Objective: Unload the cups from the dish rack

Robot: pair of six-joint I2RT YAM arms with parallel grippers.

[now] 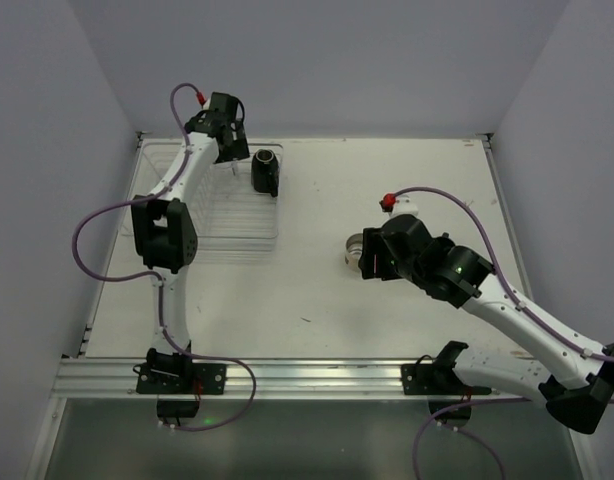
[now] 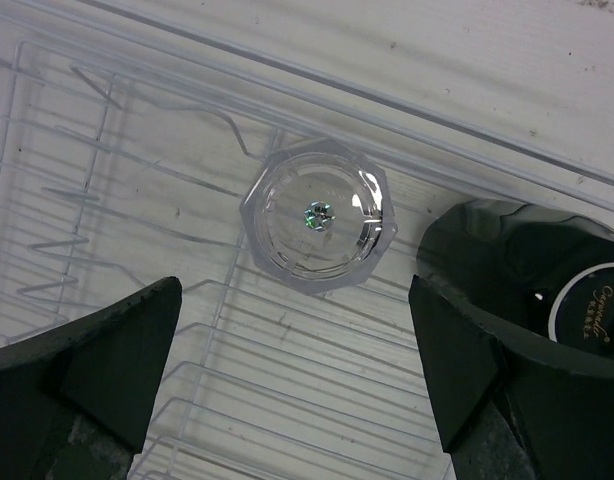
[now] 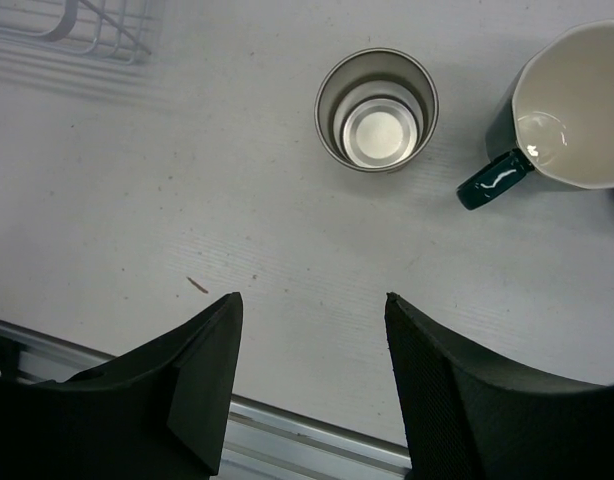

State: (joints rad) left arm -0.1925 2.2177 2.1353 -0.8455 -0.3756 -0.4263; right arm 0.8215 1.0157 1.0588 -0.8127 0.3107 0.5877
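Note:
The clear dish rack (image 1: pixel 232 225) lies at the far left of the table. In it stand a clear plastic cup (image 2: pixel 319 215), upside down, and a black mug (image 1: pixel 265 172), which also shows at the right of the left wrist view (image 2: pixel 527 265). My left gripper (image 2: pixel 295 287) is open above the rack, just short of the clear cup, and holds nothing. My right gripper (image 3: pixel 312 300) is open and empty over bare table. Ahead of it stand a grey-looking cup (image 3: pixel 377 110) and a dark teal mug (image 3: pixel 572 100) with a cream inside, both upright on the table.
A corner of the rack (image 3: pixel 87 25) shows at the top left of the right wrist view. The metal rail (image 1: pixel 307 375) runs along the table's near edge. Walls close in the table on three sides.

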